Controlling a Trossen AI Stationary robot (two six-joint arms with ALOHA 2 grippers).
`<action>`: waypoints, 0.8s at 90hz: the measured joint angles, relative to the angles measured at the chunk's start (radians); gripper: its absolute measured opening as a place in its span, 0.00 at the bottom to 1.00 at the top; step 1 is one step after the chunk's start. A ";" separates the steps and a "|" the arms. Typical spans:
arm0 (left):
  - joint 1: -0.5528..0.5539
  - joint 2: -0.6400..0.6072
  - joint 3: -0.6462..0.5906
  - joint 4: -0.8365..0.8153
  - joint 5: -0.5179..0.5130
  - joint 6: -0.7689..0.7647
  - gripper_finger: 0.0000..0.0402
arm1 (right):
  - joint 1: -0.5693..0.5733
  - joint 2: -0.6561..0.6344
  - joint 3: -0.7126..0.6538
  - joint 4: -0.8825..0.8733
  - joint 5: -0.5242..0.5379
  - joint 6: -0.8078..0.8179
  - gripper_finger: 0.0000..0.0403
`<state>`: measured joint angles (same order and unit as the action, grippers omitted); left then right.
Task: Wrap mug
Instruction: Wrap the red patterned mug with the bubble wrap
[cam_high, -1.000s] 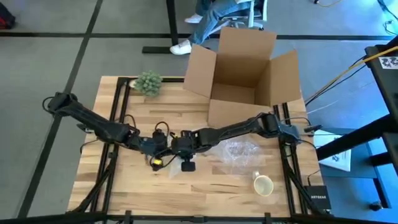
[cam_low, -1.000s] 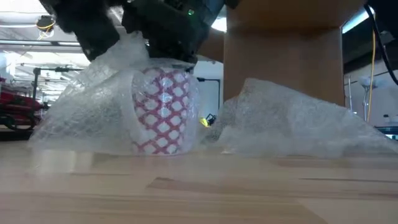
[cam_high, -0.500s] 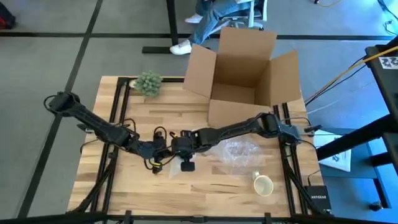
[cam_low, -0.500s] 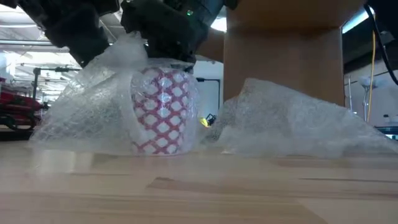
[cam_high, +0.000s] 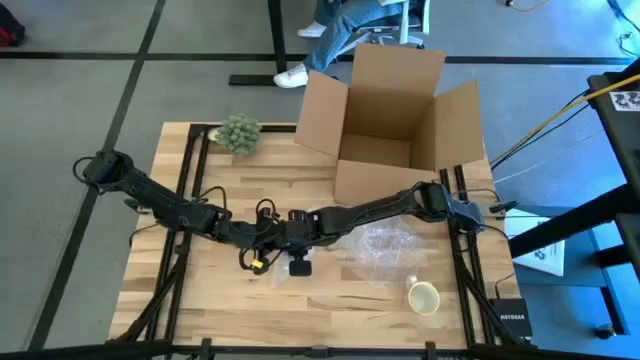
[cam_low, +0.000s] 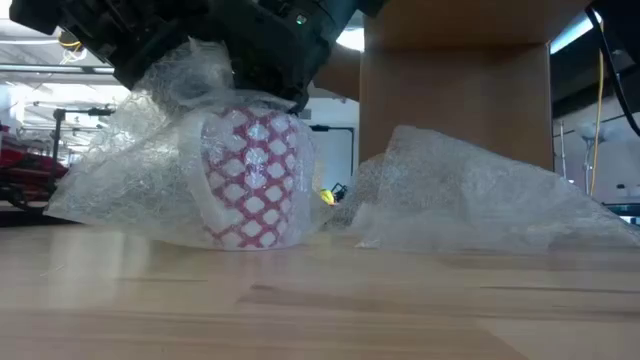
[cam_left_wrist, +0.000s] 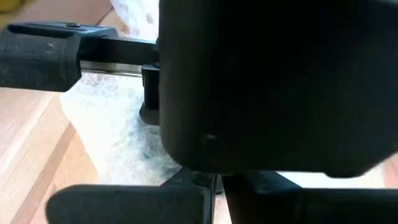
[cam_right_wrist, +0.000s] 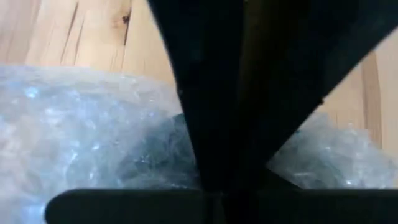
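A red-and-white patterned mug (cam_low: 255, 180) stands upright on the wooden table, with a sheet of clear bubble wrap (cam_low: 125, 170) draped over and around it. In the high view both grippers meet over it at the table's middle. My left gripper (cam_high: 266, 238) comes from the left and is shut on bunched wrap just left of the mug's top (cam_low: 185, 75). My right gripper (cam_high: 293, 240) comes from the right and sits shut right above the mug's rim (cam_low: 275, 85). The arms hide the mug from above. My left gripper holds a gathered bunch of the wrap (cam_low: 190, 72) up beside the mug's top, slanting down from the table's left. The wrap falls from there to the table on the left; its lower edge (cam_low: 90, 215) rests there. My right gripper is shut on wrap over the mug's top (cam_right_wrist: 93, 124), coming from above. Its own body hides the place of contact.
A second, crumpled sheet of bubble wrap (cam_high: 385, 245) lies right of the mug, and a cream mug (cam_high: 423, 297) stands near the front right. An open cardboard box (cam_high: 390, 110) fills the far right and a small green plant (cam_high: 239, 132) sits at the far left.
My left gripper has gone toward the table's right, up against the mug, carrying its bunch of wrap with it. The wrap on the left has been drawn in and lifted, and lies closer over the mug. My right gripper has stayed above the mug.
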<state>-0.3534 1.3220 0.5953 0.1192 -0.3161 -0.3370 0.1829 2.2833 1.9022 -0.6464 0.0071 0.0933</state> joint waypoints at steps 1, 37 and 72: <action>0.000 0.001 0.000 -0.001 0.000 0.001 0.00 | 0.000 0.000 0.003 -0.003 0.000 0.000 0.00; 0.000 0.024 0.003 0.009 -0.008 -0.026 0.00 | 0.000 0.006 0.195 -0.313 0.027 -0.057 0.00; 0.000 0.021 0.001 -0.005 -0.003 -0.028 0.00 | 0.020 -0.002 0.316 -0.491 0.048 -0.073 0.00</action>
<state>-0.3534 1.3430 0.5964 0.1139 -0.3195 -0.3649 0.2033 2.2814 2.2181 -1.1377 0.0546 0.0200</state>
